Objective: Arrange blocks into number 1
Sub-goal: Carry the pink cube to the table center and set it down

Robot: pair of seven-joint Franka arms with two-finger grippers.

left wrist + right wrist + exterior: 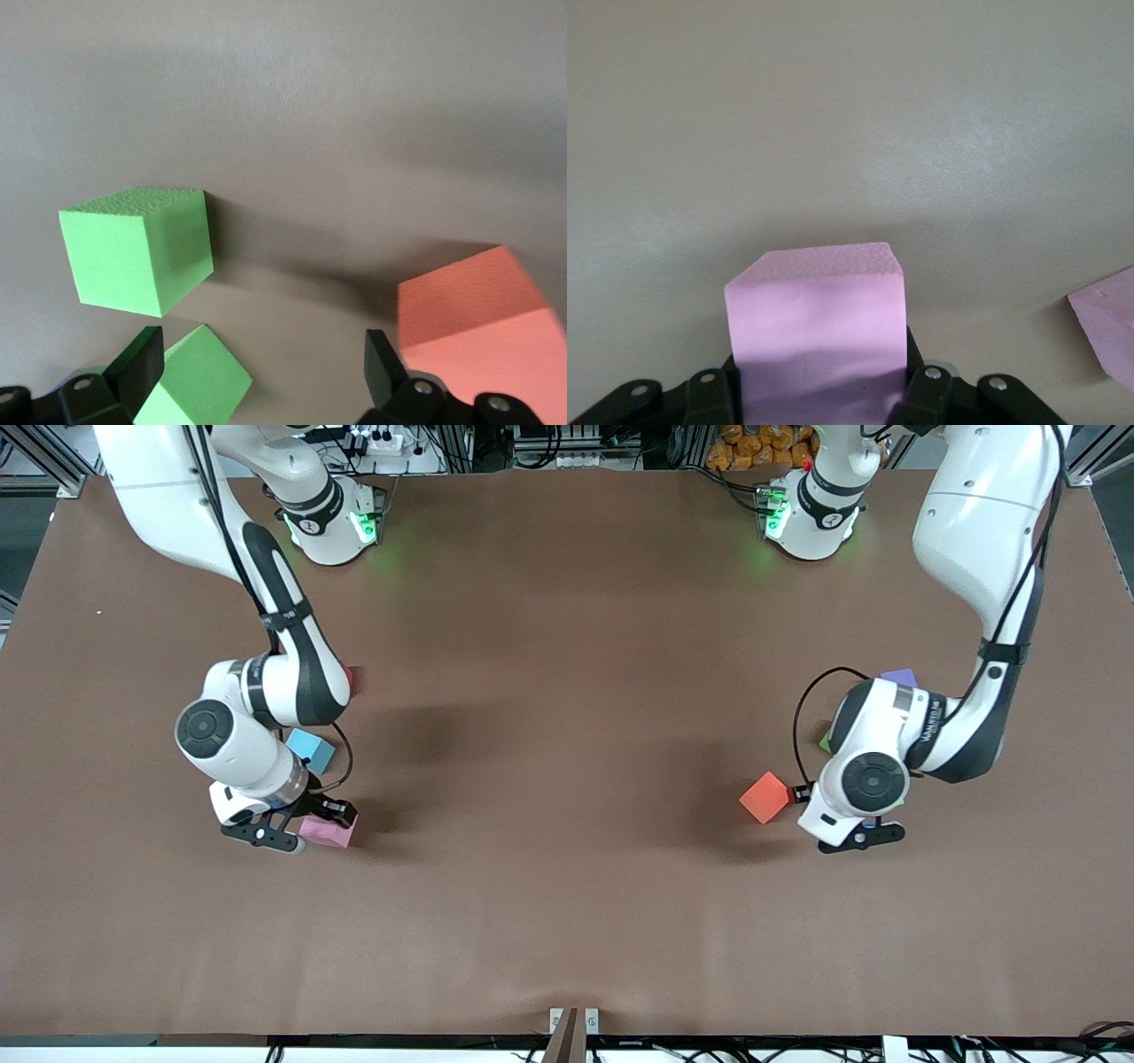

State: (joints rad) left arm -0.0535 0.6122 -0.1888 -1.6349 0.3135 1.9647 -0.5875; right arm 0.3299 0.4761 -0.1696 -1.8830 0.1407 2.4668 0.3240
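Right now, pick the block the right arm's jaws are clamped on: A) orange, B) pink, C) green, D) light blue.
B: in the right wrist view the pink block sits between the right gripper jaws, shut on its sides; the front view shows the same gripper down at that block.

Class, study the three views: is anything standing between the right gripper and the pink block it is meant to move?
No. The right gripper is already shut on a pink block, so nothing separates them. A second pink block lies apart on the table. The left gripper waits open near the orange block.
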